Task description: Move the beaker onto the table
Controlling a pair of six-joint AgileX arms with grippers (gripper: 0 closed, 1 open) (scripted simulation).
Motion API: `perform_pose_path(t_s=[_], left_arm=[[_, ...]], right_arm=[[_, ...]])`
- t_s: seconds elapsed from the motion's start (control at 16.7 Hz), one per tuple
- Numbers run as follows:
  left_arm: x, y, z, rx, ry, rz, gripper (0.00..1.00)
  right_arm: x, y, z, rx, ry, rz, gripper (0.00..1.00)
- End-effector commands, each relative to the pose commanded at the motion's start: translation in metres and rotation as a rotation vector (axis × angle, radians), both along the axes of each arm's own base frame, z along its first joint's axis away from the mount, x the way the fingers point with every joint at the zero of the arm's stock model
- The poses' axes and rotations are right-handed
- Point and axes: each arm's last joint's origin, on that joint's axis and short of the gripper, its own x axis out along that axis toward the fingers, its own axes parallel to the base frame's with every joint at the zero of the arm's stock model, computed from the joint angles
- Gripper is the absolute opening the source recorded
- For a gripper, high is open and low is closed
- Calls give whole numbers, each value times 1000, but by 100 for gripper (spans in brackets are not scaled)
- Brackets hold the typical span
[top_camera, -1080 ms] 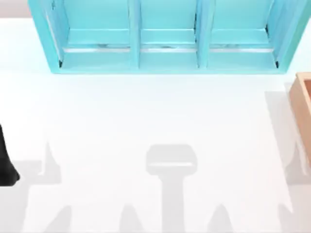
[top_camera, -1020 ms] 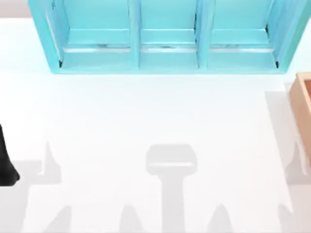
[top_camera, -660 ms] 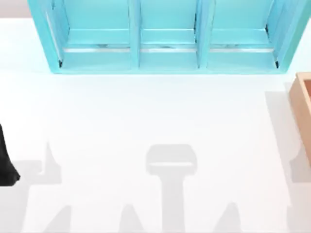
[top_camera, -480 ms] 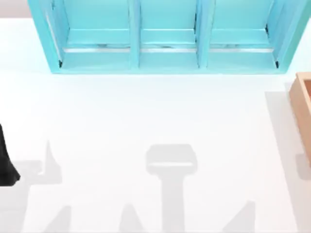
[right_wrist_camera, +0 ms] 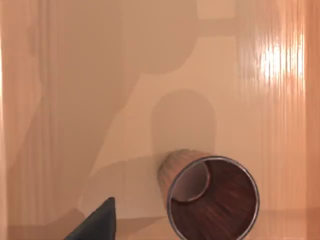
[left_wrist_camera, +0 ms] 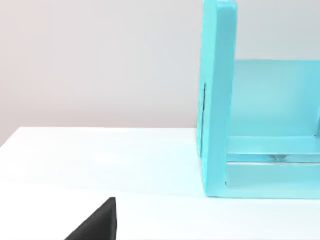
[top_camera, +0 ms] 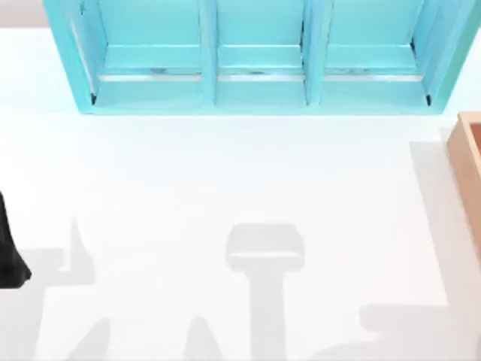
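Reach step: right claw above beaker inside wooden box, lower centre frame; claw opening cannot tell. Next: descend, straddle rim, lift to tabletop.

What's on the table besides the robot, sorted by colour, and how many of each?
Turquoise: 1, the shelf unit with three compartments.
Tan: 1, the wooden box at the table's right edge.
Pinkish-brown: 1, the beaker inside that box.
Total: 3.
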Motion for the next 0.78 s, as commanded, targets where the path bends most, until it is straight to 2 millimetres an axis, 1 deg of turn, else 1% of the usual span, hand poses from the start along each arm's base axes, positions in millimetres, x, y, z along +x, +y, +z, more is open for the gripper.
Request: perform_pose_path(t_s=[0.18, 0.36, 0.48, 0.78], left_arm=[[0, 0, 0, 0, 0, 0, 100], [0, 0, 0, 0, 0, 0, 100], [0, 0, 0, 0, 0, 0, 100], [0, 0, 0, 0, 0, 0, 100]], right_arm=[[22, -25, 2, 72, 211, -5, 100], [34, -43, 3, 128, 329, -5, 100], [37, -48, 4, 143, 359, -4, 100], [37, -47, 3, 143, 359, -1, 100]])
